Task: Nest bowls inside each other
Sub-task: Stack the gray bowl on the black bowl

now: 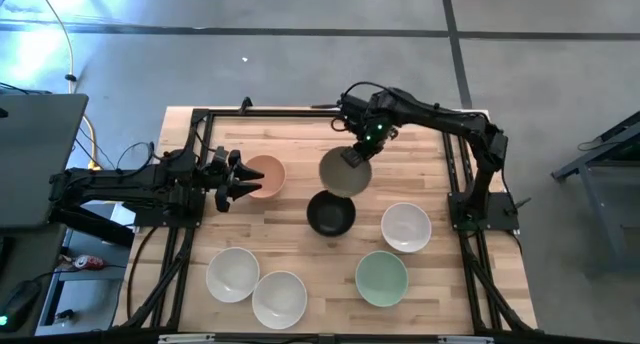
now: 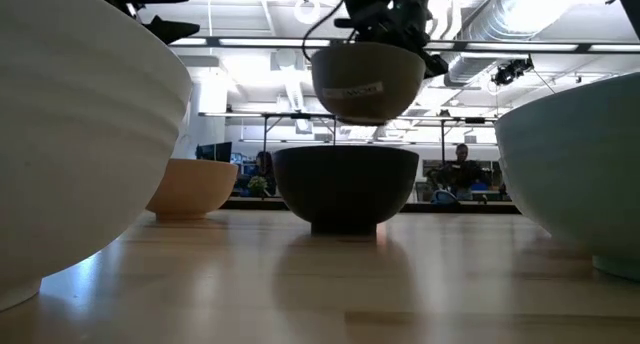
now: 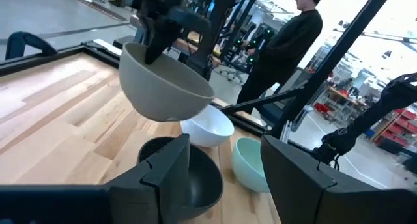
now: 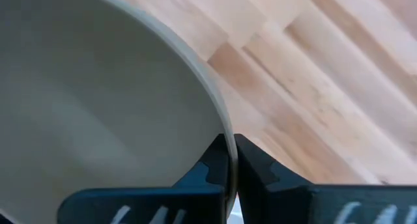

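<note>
While still unnested, olive-grey bowl (image 1: 345,172) held off the bench (image 1: 300,134) above black bowl (image 1: 331,214), rim pinched by right end effector (image 1: 357,156). Nothing stacked yet; six remaining separate. Left end effector (image 1: 240,178) spread beside peach bowl (image 1: 265,176).

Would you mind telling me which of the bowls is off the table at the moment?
The olive-grey bowl: the right gripper pinches its rim and holds it in the air above the black bowl. Every other bowl sits on the table.
</note>
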`<state>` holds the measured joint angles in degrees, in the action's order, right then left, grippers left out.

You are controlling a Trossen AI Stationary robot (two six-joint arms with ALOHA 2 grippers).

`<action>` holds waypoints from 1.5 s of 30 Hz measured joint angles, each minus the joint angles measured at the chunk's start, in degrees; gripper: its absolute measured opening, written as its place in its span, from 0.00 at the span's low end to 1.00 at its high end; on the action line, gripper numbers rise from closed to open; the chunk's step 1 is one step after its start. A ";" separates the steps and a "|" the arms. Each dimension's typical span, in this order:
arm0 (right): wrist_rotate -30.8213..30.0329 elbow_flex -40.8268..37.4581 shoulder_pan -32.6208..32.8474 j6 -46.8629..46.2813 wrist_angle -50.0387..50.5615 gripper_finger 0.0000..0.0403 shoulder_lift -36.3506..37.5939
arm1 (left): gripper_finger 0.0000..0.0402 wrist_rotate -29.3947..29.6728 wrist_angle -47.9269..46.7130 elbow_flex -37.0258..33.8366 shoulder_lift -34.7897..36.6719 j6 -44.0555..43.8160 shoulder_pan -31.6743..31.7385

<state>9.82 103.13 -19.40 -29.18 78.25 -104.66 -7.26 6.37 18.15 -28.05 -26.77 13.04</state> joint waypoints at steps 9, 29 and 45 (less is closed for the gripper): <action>0.80 0.00 5.67 -6.98 -1.83 0.00 0.00 | 0.45 -0.03 -1.05 0.00 0.00 0.24 0.00; 0.97 -0.24 13.56 -14.97 -4.90 0.00 -6.05 | 0.45 -0.70 -1.22 0.00 0.00 0.62 0.00; -2.45 -0.24 13.84 -13.79 -4.23 0.00 -9.46 | 0.45 -1.10 -2.29 0.00 0.00 0.42 -0.02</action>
<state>7.37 102.89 -5.56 -42.97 74.02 -114.13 -8.36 4.09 18.15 -28.05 -26.35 13.02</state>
